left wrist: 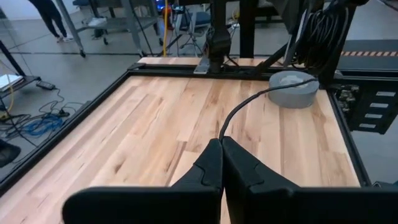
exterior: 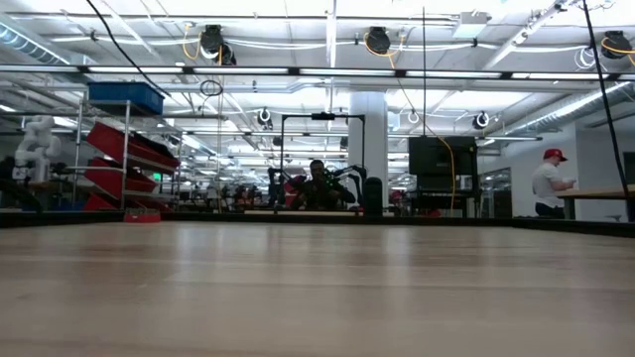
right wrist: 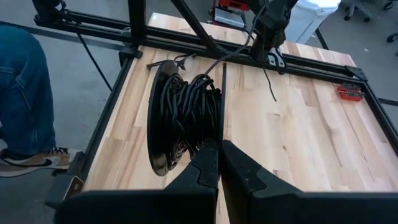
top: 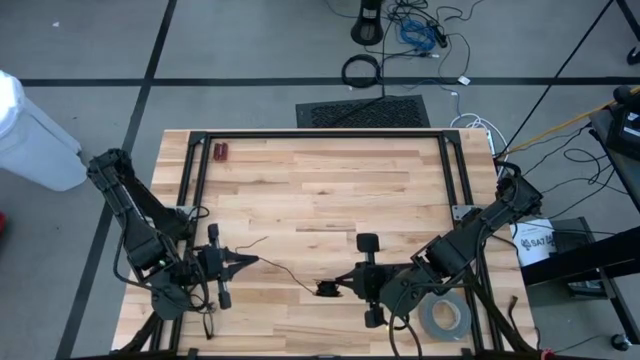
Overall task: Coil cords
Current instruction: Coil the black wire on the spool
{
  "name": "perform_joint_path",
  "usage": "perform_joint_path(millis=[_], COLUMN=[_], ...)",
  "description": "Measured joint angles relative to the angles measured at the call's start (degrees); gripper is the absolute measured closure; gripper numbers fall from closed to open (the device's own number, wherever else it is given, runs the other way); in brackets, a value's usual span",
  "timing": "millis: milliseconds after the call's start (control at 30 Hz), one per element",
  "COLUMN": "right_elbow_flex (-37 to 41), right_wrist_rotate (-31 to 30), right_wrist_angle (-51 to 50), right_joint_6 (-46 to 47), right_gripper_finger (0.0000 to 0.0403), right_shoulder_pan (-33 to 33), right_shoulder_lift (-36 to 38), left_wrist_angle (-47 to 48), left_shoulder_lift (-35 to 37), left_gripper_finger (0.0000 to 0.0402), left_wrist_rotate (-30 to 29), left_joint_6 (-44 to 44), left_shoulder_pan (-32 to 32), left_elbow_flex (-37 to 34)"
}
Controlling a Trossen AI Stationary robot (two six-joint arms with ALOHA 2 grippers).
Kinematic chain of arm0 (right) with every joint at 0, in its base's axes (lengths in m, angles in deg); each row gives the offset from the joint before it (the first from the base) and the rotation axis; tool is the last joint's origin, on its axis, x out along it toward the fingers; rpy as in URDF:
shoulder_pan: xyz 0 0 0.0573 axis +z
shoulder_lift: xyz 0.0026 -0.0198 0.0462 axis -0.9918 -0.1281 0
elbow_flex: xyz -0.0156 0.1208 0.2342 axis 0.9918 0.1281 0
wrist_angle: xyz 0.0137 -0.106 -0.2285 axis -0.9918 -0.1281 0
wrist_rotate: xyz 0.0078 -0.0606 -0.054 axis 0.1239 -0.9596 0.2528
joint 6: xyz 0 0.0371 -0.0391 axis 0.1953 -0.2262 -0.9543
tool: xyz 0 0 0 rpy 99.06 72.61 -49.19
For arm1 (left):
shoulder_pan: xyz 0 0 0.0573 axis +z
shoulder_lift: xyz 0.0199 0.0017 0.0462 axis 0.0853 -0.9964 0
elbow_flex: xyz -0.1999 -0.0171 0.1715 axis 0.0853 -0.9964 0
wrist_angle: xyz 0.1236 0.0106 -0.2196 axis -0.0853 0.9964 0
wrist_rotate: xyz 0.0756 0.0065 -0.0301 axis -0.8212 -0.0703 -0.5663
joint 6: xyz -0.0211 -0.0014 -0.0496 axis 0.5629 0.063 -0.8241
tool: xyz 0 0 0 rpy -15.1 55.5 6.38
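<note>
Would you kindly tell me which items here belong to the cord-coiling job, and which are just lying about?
Job:
- thin black cord with its coiled bundle
- left gripper, fingers shut on the cord
- right gripper, fingers shut at the bundle

Lying about:
- grey tape roll
- small red object

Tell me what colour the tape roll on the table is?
Grey. The tape roll shows best in the left wrist view, lying on the wooden table.

one cord (top: 283, 268), one tape roll (top: 445, 318), two arms.

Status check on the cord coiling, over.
Left hand shut on cord. Right hand shut on its coiled bundle. Tape roll beside right arm, not blocking.
</note>
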Motion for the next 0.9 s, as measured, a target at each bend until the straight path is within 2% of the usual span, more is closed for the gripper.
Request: perform_joint_path(millis=[333, 667, 900], right_elbow_flex=[0.0, 0.0, 0.0], right_wrist_rotate=[-0.2, -3.1, -2.8], right_wrist_angle=[0.1, 0.3, 3.7], right_joint_6=[-0.2, -0.3, -2.9], right_gripper_finger=[0.0403, 0.0403, 0.0403], right_shoulder_pan=[0.0, 0.0, 0.2], right_shoulder_lift=[0.0, 0.0, 0.0], left_wrist_angle=[0.8, 1.0, 2.8], left_shoulder_lift=[0.2, 0.2, 0.2], left_gripper_finger=[0.0400, 0.0400, 0.0400], left_wrist_rotate=[-0.3, -0.1, 0.2], left_joint_6=[-0.5, -0.6, -1.2], left_shoulder_pan=[0.0, 0.0, 0.0], left_elbow_flex=[0.0, 0.0, 0.0])
